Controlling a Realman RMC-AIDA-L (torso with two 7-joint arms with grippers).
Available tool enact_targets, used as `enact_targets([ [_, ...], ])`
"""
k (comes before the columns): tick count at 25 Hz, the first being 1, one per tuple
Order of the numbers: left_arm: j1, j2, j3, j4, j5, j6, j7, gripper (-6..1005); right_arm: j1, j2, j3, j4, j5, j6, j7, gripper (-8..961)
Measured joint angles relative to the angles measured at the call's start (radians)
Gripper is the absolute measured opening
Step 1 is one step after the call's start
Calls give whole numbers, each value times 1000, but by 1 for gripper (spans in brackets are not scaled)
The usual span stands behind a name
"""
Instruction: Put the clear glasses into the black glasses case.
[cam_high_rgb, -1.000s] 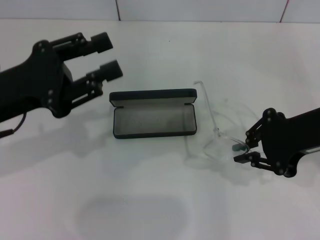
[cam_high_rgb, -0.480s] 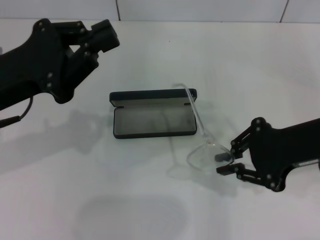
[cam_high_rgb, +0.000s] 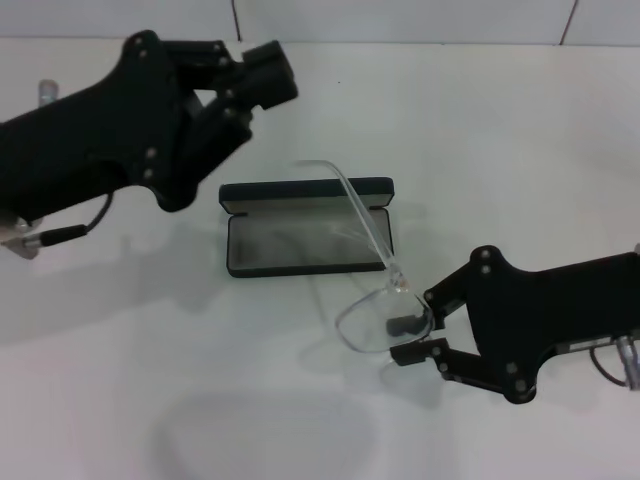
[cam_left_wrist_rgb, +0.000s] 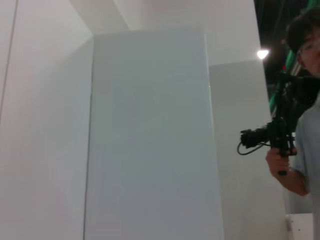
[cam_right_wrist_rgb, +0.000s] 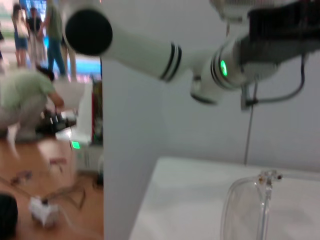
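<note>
Head view: clear glasses (cam_high_rgb: 378, 318) arm angled over black glasses case (cam_high_rgb: 308, 240).

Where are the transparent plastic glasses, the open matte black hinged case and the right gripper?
transparent plastic glasses (cam_high_rgb: 372, 322), head view, on the clear front lens.
open matte black hinged case (cam_high_rgb: 300, 245), head view, on the grey lining inside.
right gripper (cam_high_rgb: 407, 339), head view, midway between its fingers, shut on the glasses' front.

Right gripper (cam_high_rgb: 403, 339) grips the clear glasses (cam_high_rgb: 375, 310) near the black glasses case (cam_high_rgb: 306, 226).
</note>
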Motion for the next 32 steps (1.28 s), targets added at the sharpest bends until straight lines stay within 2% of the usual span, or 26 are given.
enact_targets([
  [7,-12,-1,42,-3,-7,-11,14,67,53,0,-1,205,133,-72,-130,110],
  [13,-14,-1,101,-9,-9,-51,19,67,83,0,3,314,192,-155,-246,110],
  [20,-19,-1,146,-25,-4,-79,20,67,87,1,5,323,198,-170,-252,110],
  [26,-40,-1,164,-97,-1,-81,21,67,87,2,5,321,217,-180,-264,110],
  [32,-31,-1,201,-109,-6,-81,22,67,86,0,12,323,247,-181,-274,110],
])
